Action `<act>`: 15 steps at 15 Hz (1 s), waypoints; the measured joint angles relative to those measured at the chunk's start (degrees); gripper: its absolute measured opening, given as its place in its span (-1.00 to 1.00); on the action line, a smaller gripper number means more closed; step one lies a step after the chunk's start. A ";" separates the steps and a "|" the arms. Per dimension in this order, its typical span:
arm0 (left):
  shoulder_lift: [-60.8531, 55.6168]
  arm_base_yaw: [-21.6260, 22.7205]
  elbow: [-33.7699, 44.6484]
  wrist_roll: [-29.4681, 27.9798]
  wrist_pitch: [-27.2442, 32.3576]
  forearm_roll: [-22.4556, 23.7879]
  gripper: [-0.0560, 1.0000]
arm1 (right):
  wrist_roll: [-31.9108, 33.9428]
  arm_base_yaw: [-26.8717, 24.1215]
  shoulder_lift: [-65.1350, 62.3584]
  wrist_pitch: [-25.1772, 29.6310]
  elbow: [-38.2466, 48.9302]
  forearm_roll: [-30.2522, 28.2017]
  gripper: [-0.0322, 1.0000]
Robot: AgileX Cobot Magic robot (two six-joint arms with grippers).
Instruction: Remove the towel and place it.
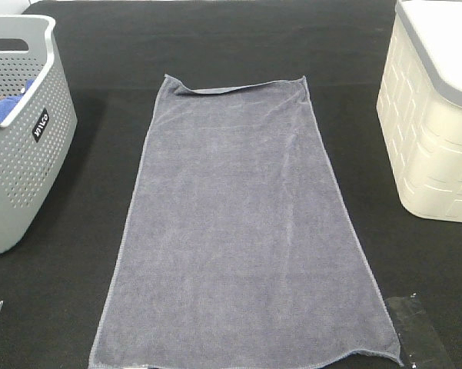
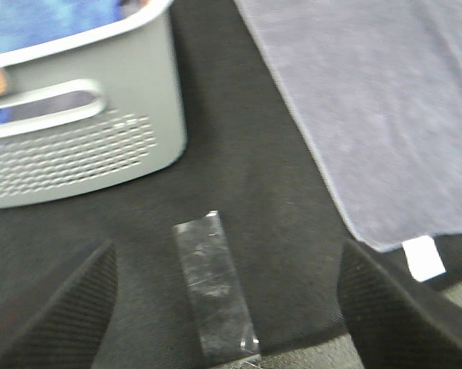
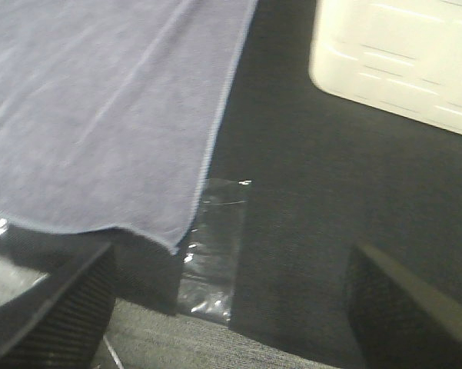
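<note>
The slate-grey towel [image 1: 234, 231] lies spread flat and lengthwise on the black table, with its far edge slightly folded over. It also shows in the left wrist view [image 2: 377, 108], with a white tag at its near corner, and in the right wrist view [image 3: 100, 108]. Neither arm shows in the exterior high view. My left gripper [image 2: 227, 323] is open and empty above the table near the towel's near left corner. My right gripper [image 3: 231, 323] is open and empty near the towel's near right corner. Neither touches the towel.
A grey perforated basket [image 1: 19, 154] holding a bright blue cloth [image 1: 4, 104] stands at the left, also in the left wrist view [image 2: 84, 115]. A cream bin [image 1: 434, 115] stands at the right. Clear tape strips [image 1: 417, 330] [image 2: 215, 296] [image 3: 211, 246] lie by the towel's near corners.
</note>
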 joint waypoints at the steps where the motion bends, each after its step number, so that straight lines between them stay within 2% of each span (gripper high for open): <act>1: 0.00 3.61 0.00 0.00 0.00 -0.06 0.53 | 0.00 -2.69 -0.52 -0.11 0.00 0.00 0.54; 3: -0.63 9.45 0.00 0.00 -0.11 -0.06 0.53 | 0.00 -5.50 -3.15 -0.11 0.00 0.00 0.54; 5: -4.01 11.52 0.00 0.00 -0.11 -0.06 0.53 | 0.00 -5.84 -6.76 -0.11 0.00 0.00 0.54; 7: -8.25 11.63 0.00 0.00 -0.11 -0.06 0.53 | 0.00 -5.84 -9.97 -0.11 0.00 0.00 0.54; 15: -8.65 11.63 0.00 0.00 -0.11 -0.11 0.53 | 0.00 -5.84 -14.04 -0.11 0.11 0.06 0.54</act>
